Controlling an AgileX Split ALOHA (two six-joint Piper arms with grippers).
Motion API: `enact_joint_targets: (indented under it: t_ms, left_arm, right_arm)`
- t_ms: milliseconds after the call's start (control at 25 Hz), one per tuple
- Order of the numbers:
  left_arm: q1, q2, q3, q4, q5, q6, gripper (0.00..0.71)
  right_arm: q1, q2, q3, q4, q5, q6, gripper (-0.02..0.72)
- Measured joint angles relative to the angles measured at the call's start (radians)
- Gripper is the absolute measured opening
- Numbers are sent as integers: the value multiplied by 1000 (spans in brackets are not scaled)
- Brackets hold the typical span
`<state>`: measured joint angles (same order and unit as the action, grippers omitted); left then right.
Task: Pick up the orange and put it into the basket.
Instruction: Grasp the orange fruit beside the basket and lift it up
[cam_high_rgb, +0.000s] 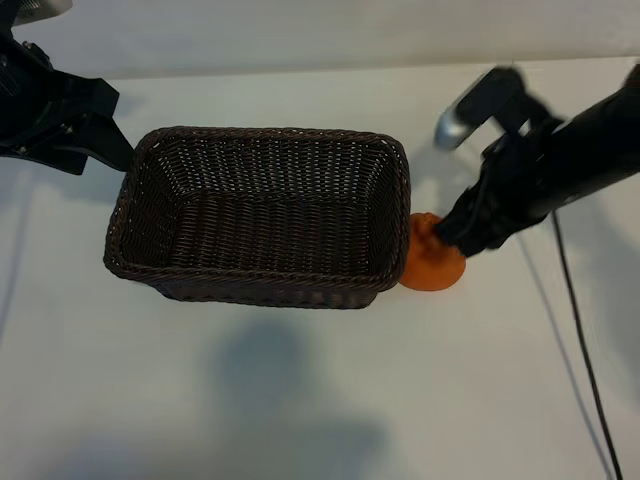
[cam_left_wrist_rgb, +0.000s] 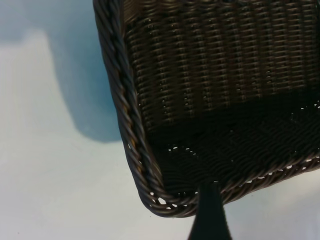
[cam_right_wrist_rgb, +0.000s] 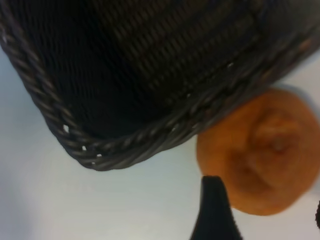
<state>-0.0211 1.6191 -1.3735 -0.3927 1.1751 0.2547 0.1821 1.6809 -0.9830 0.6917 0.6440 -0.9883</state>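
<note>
Orange (cam_high_rgb: 432, 265) against basket (cam_high_rgb: 258, 215) wall: firm, lumpy, likely rolls. Right gripper (cam_high_rgb: 452, 238) spread, unloaded; straddle widest part. Left gripper (cam_high_rgb: 112, 150) open, parked.

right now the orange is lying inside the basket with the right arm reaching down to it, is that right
Not inside. The orange lies on the table outside the basket, against its right end, as the exterior view shows. The right arm does reach down to it.
</note>
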Motion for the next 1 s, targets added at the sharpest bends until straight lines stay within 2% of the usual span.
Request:
enact_joint_targets:
  t_ms: [480,840,920,1000]
  left_arm:
    - [0,0,0,0,0,17,558]
    - [0,0,0,0,0,21,558]
    - [0,0,0,0,0,20,558]
    - [0,0,0,0,0,20,558]
  right_arm:
    - [17,143,5,30,-125,-1,468]
    - [17,144,5,34,-150,-1,462]
    - [17,144,5,34,-150,-1,406]
    - [17,144,5,35,-148,-1,257]
